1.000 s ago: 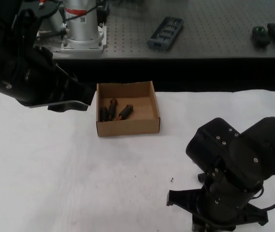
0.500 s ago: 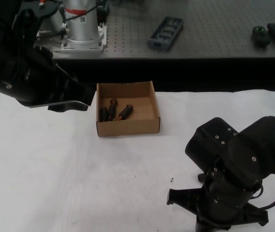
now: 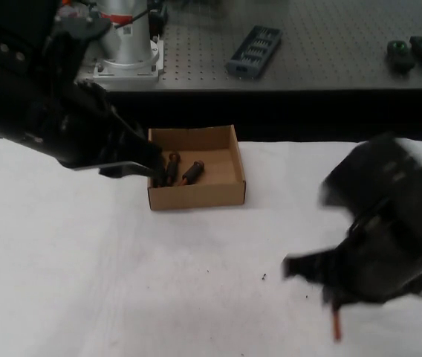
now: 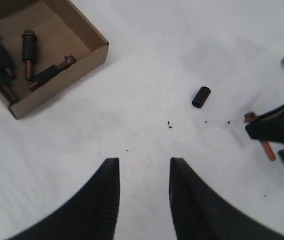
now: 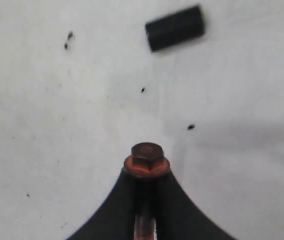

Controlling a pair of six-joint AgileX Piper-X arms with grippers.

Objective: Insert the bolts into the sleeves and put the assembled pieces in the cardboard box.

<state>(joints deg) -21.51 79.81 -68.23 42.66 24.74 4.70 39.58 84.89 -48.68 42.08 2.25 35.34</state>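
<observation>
On the white surface (image 3: 122,260), a little way ahead of my right hand (image 5: 146,176), lies the one loose sleeve (image 5: 174,27) I can see, on its side and apart from everything else. The right hand is clamped on a copper-coloured bolt (image 5: 147,161), pinched just below its head with the shank running back between the fingers. I take that grip as meant to leave the far end free for the sleeve's bore. My left hand (image 4: 144,167) hangs over the surface with its fingers apart and nothing between them, looking towards the sleeve, so I judge it is placed to pick the sleeve up and steady it. The cardboard box (image 4: 62,75) sits well apart from the sleeve, close to the left arm, with several finished pieces (image 4: 28,52) lying inside
</observation>
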